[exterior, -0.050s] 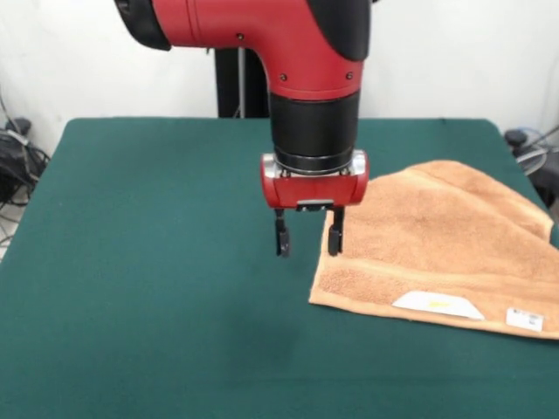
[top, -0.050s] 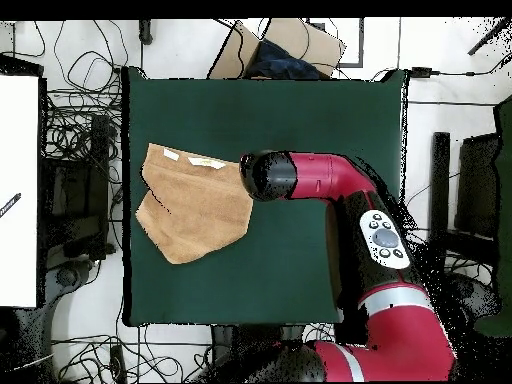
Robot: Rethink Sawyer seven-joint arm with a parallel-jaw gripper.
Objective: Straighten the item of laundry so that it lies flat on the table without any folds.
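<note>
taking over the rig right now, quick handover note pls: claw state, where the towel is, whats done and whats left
Claw: open and empty, fingers pointing down, hanging above the dark-green cloth-covered table just off the towel's corner nearest the table's middle.

Small tan terry-cloth towel: lies at one side of the table, close to that edge. It is not flat: one part is folded over on itself, so the outline looks irregular rather than square. Two white tags show along one edge.

Done: nothing I can confirm; the towel is not gripped.

Left: probably grasp a corner of the folded part, pull it open, and smooth the towel flat.
</note>
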